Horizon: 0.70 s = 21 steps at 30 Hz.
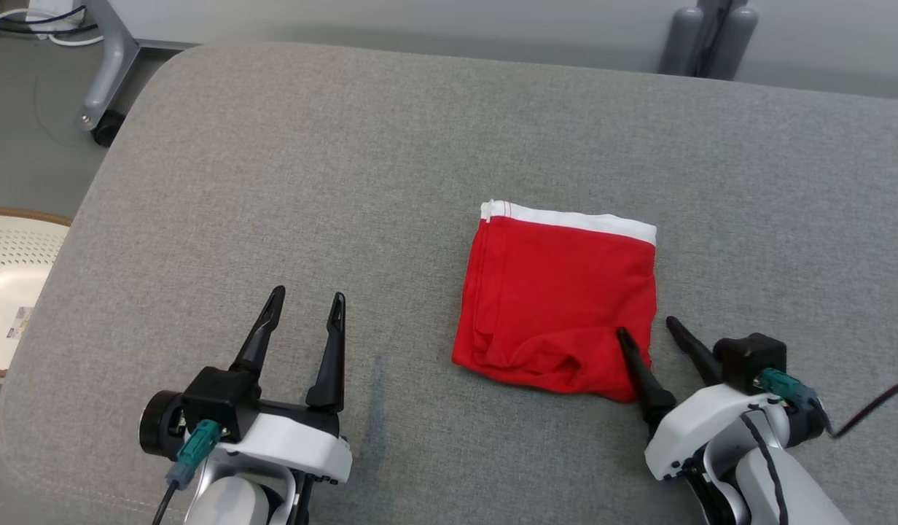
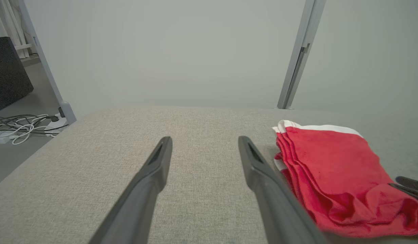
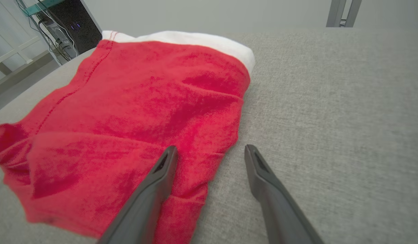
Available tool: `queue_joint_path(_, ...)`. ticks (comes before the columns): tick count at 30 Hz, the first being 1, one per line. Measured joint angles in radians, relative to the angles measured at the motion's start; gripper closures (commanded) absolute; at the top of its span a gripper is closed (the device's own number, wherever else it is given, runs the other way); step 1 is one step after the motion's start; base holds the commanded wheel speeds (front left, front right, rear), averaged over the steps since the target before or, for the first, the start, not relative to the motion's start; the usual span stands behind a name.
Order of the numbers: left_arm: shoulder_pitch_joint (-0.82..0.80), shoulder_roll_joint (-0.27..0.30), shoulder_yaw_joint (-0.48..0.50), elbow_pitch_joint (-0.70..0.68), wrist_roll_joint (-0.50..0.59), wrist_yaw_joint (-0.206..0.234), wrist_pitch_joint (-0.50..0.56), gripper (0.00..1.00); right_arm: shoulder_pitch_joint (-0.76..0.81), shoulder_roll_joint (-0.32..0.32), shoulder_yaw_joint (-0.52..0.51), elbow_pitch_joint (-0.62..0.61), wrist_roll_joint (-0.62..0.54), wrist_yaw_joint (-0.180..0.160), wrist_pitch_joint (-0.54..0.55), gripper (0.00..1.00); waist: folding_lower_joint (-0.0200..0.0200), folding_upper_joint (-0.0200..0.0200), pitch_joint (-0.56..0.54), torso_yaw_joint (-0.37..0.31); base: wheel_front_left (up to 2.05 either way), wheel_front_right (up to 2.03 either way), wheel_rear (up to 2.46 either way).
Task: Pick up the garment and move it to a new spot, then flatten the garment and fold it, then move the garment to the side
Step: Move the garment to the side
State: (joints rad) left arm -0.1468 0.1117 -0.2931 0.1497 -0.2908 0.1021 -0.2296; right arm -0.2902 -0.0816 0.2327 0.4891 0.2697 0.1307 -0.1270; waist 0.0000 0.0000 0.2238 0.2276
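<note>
Folded red cloth garment [image 1: 558, 299] with white band on grey padded fabric surface [image 1: 347, 146].
Left gripper [image 1: 307, 295], fingers apart, over bare fabric left of it; right gripper [image 1: 646, 327], fingers apart, straddling its near right edge, 1 finger over the red.

1. The worktop [image 1: 347, 160] was covered in grey woven fabric, with rounded corners.
2. The floor [image 1: 26, 146] was grey; a metal frame leg [image 1: 108, 76] on a castor stood at the far left.
3. Loose cables [image 2: 19, 127] lay on the floor below a plain pale wall [image 2: 161, 51].
</note>
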Motion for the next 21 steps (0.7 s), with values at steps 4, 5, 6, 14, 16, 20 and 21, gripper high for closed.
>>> queue_joint_path(4,-0.011,-0.009,-0.006,0.021,-0.001,-0.004,-0.013,0.0,-0.04,0.004,0.047,0.09,0.031,0.0,0.018,0.0,0.0,0.0,0.018,0.018,0.0,0.0,0.0)
queue_joint_path(5,-0.013,-0.011,-0.007,0.026,-0.002,-0.004,-0.017,0.0,-0.051,0.004,0.06,0.107,0.04,0.0,0.018,0.0,0.0,0.0,0.019,0.02,0.0,0.0,0.0)
queue_joint_path(6,-0.017,-0.015,-0.008,0.029,-0.003,-0.004,-0.018,0.0,-0.059,0.002,0.07,0.124,0.045,0.0,0.026,0.0,0.0,0.0,0.02,0.021,0.0,0.0,0.0)
queue_joint_path(14,-0.025,-0.02,0.003,0.046,-0.005,-0.004,-0.028,0.0,-0.103,-0.008,0.146,0.169,0.089,0.0,0.013,1.0,0.0,0.0,0.02,0.002,0.0,0.0,0.0)
queue_joint_path(16,-0.025,-0.016,0.006,0.043,-0.002,-0.004,-0.029,0.0,-0.11,-0.018,0.168,0.163,0.093,0.001,0.011,1.0,0.0,0.0,0.021,-0.015,0.0,0.0,0.0)
queue_joint_path(20,-0.023,-0.002,0.017,0.026,0.002,-0.003,-0.03,0.0,-0.108,-0.06,0.207,0.131,0.092,0.002,-0.005,1.0,0.0,0.0,0.021,-0.064,0.0,0.0,0.0)
queue_joint_path(21,-0.022,0.005,0.019,0.018,0.008,-0.003,-0.03,0.0,-0.097,-0.091,0.227,0.105,0.093,0.002,-0.011,1.0,0.0,0.0,0.021,-0.097,0.0,0.0,0.0)
